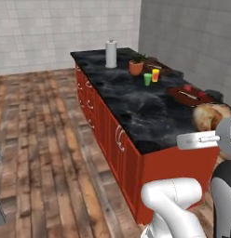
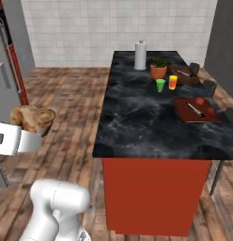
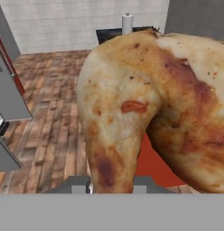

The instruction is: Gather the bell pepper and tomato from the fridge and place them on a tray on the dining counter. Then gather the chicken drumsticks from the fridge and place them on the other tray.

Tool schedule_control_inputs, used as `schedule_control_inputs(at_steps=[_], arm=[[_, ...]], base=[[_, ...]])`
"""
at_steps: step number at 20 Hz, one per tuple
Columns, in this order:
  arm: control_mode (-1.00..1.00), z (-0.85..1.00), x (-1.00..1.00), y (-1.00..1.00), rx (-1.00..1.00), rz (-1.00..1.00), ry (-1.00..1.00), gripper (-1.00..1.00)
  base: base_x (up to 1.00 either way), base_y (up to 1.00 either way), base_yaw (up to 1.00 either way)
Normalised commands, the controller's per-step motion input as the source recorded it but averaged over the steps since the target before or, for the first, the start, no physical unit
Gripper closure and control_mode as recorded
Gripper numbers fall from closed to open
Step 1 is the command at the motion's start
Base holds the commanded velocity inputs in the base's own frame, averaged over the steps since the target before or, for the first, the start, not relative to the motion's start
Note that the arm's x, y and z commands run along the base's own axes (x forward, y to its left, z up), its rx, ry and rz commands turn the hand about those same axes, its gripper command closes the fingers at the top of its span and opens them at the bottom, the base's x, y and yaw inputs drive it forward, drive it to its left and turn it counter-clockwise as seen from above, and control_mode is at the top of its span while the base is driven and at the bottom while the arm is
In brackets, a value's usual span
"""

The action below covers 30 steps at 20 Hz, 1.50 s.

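A large mottled tan chicken drumstick is close up in the hand view, and my gripper is shut on its lower end. It also hangs at the hand beside the dining counter, as the drumstick in one base view and the drumstick in the other. On the counter lies the flat reddish-brown tray with two red vegetables. The dark brown raised-rim tray sits farther back. The grey fridge stands at the left.
A paper towel roll, a potted plant, a green cup and a yellow cup stand on the counter's far half. Dark stools line its right side. Wooden floor lies between fridge and counter.
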Motion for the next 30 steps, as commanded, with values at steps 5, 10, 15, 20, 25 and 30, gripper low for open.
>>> schedule_control_inputs(at_steps=[5,10,15,20,25,30], arm=[[1.00,0.00,0.00,0.00,0.00,0.00,0.00,1.00],[1.00,0.00,0.00,0.00,0.00,0.00,0.00,1.00],[1.00,0.00,0.00,0.00,0.00,0.00,0.00,1.00],[1.00,0.00,0.00,0.00,0.00,0.00,0.00,1.00],[1.00,0.00,0.00,0.00,0.00,0.00,0.00,1.00],[1.00,0.00,0.00,0.00,0.00,0.00,0.00,1.00]], base=[[0.00,-1.00,0.00],[0.01,-1.00,0.02],[0.06,-1.00,0.05],[0.18,-1.00,0.09],[0.37,-1.00,0.14],[0.60,-0.98,0.19]])
